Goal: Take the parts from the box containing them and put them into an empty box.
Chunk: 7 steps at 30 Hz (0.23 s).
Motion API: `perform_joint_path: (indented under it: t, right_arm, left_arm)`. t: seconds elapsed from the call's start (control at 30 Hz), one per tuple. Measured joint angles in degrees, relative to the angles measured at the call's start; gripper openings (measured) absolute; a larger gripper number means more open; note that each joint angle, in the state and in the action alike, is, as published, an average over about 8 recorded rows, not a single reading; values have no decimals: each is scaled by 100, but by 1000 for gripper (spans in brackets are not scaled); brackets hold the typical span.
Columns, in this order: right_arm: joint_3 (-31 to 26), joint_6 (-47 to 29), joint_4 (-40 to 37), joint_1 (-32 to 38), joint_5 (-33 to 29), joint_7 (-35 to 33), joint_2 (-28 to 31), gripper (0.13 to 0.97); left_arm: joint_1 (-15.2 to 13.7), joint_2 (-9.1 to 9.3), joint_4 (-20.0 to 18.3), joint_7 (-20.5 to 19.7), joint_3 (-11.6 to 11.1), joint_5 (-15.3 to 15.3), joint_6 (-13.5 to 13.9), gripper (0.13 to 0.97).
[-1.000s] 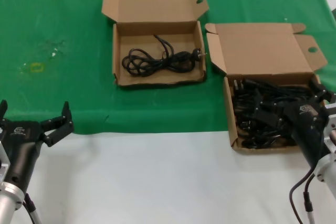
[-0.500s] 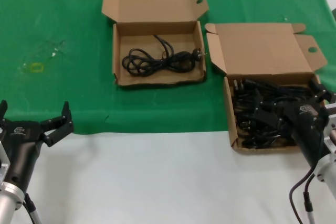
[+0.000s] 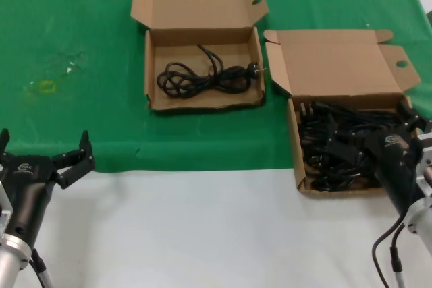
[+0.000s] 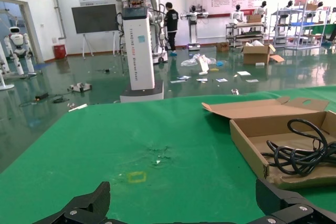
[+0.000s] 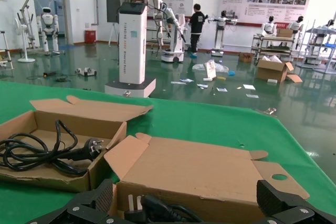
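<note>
- The big box [image 3: 351, 141] sits at the near edge of the green cloth [image 3: 81, 38], its tall lid [image 3: 337, 62] folded back away from the robot, and it is packed with a tangle of black power cords [image 3: 337, 146].
- The small box [image 3: 202, 72] lies to the left of the big box and farther from the robot, close beside it but not touching.
- 1 cord [image 3: 202, 77] is coiled on the small box's floor, its plug pointing toward the big box.
- The right gripper [image 3: 408, 116] is at the big box's right side, above the cords; its fingers [image 5: 286, 200] are spread apart and hold nothing.
- The left gripper [image 3: 44, 150] waits well to the left of the big box, at the cloth's near edge, its fingers [image 3: 82, 153] wide apart and empty.
</note>
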Motion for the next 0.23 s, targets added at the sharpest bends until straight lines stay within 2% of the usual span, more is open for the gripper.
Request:
perform_joint_path:
  t: [0.23]
  right_arm:
    - [0,0,0,0,0,0,0,966]
  left_arm:
    - [0,0,0,0,0,0,0,966]
